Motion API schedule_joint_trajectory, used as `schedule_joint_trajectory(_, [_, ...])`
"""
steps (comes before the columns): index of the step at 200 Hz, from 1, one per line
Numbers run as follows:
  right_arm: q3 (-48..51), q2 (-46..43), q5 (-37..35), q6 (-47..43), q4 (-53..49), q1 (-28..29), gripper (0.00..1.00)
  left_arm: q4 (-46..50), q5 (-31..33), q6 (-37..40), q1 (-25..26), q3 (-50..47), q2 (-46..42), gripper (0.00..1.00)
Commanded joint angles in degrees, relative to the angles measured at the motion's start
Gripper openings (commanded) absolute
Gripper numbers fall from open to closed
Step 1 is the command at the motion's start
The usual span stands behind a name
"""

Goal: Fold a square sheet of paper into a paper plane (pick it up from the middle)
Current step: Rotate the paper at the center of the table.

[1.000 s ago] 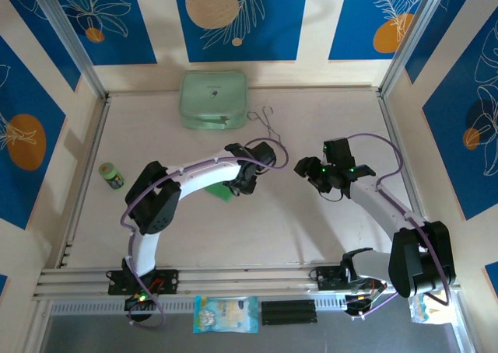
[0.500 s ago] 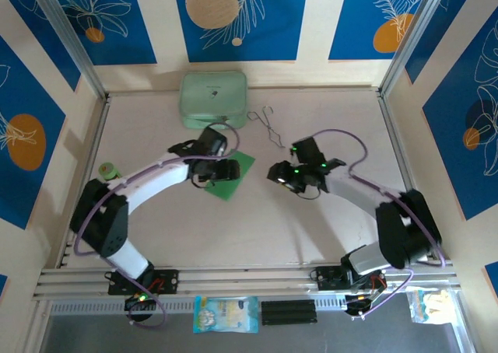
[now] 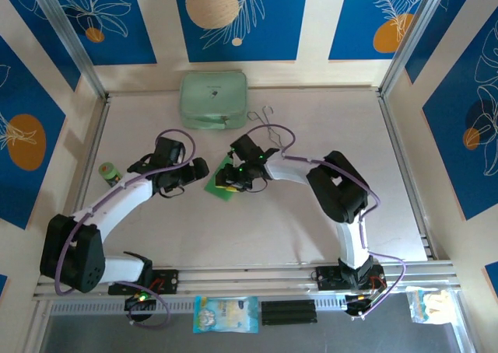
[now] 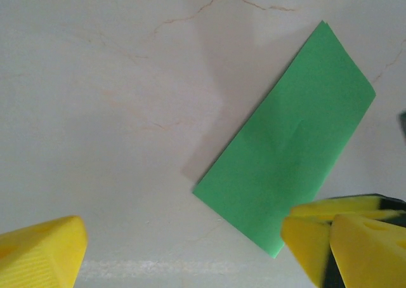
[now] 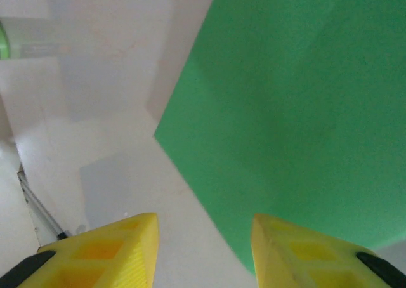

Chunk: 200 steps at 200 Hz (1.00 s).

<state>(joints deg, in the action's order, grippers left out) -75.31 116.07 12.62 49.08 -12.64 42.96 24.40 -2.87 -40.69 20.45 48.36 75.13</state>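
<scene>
1. Grip: the right claw point(image 5: 203, 240) stands partly open and holds nothing. One yellow finger hangs over the green sheet of paper point(image 5: 304, 110) and the other over the bare table point(image 5: 101, 142). The sheet's edge runs between them.
2. The left claw point(image 4: 184, 243) is spread wide and empty, just beside the sheet. In its wrist view, a finger of the right claw overlaps the sheet close to its near corner.
3. The sheet lies flat near the middle of the table, between the two claws and partly under the right one. It looks like a long rectangle, probably folded once, though I cannot tell the layers apart.
4. First risk: the right claw is set on an edge, not the middle. A pinch there could drag the thin sheet across the table or crumple the corner instead of lifting it.
5. Second risk: flat paper gives the fingers nothing to get under. They may scrape the table and close on air.
6. Third risk: if the sheet is folded, the claw could catch only the top layer, which would pull the fold open and spoil the crease.
7. Fourth risk: the two claws are near each other, so a careless reach by either could knock the other or shove the sheet askew.
8. The mint case point(image 3: 213, 99) and the wire tongs point(image 3: 267, 124) are well apart at the back and are unlikely to interfere.
</scene>
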Motion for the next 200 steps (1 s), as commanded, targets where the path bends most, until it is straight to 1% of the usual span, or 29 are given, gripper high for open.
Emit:
schedule_joint_trajectory(1, [-2.4,2.5,3.4,-2.1,-3.7,0.6,0.43,-1.6,-1.9,-1.0,-0.8,-0.8,-0.6,0.98])
schedule_joint_trajectory(19, [-2.4,3.6,4.3,-4.2,-5.8,0.6,0.41,-2.3,-2.7,-1.0,-0.9,-0.7,0.3,0.99])
schedule_joint_trajectory(42, [0.8,2.0,3.8,-9.5,-8.8,0.1,0.4,-2.5,-3.4,-0.7,-0.9,-0.5,1.0,0.99])
schedule_joint_trajectory(54, [3.1,0.3,3.3,-13.8,-10.7,-0.7,0.4,-2.6,-3.9,-0.3,-0.9,-0.5,1.2,0.99])
schedule_joint_trajectory(78, [8.7,-4.0,3.1,-25.1,-15.6,-3.2,0.4,-3.0,-5.6,0.7,-0.9,-0.4,1.4,0.99])
schedule_joint_trajectory(88, [10.3,-6.1,1.5,-29.0,-17.8,-4.3,0.4,-3.5,-6.7,1.1,-0.9,-0.4,1.7,1.0])
schedule_joint_trajectory(103, [11.8,-9.0,0.3,-32.8,-19.9,-5.7,0.39,-4.6,-8.8,1.2,-0.9,-0.5,2.1,1.0])
schedule_joint_trajectory(117, [12.2,-12.3,0.1,-34.3,-20.0,-6.3,0.4,-6.4,-11.5,1.1,-0.8,-0.5,2.9,1.0])
schedule_joint_trajectory(133, [12.9,-17.1,-0.1,-31.0,-16.7,-6.9,0.41,-8.8,-14.9,0.9,-0.4,-0.7,4.0,1.0])
schedule_joint_trajectory(149, [13.8,-20.6,-2.4,-22.4,-12.6,-7.6,0.44,-10.9,-17.3,-0.3,0.6,-1.1,4.8,1.0])
schedule_joint_trajectory(155, [14.1,-21.5,-4.3,-18.4,-11.6,-7.8,0.45,-11.6,-18.2,-0.9,1.0,-1.2,5.1,1.0])
schedule_joint_trajectory(163, [14.5,-21.9,-7.7,-13.1,-10.9,-7.8,0.45,-12.6,-19.0,-2.0,1.8,-1.5,5.6,1.0])
schedule_joint_trajectory(178, [15.2,-21.6,-10.1,-4.1,-9.8,-7.6,0.45,-14.4,-20.7,-3.6,3.2,-2.1,6.6,1.0])
schedule_joint_trajectory(200, [16.5,-20.3,-11.5,3.6,-7.2,-7.0,0.45,-15.7,-22.2,-5.1,4.9,-2.1,8.1,0.98])
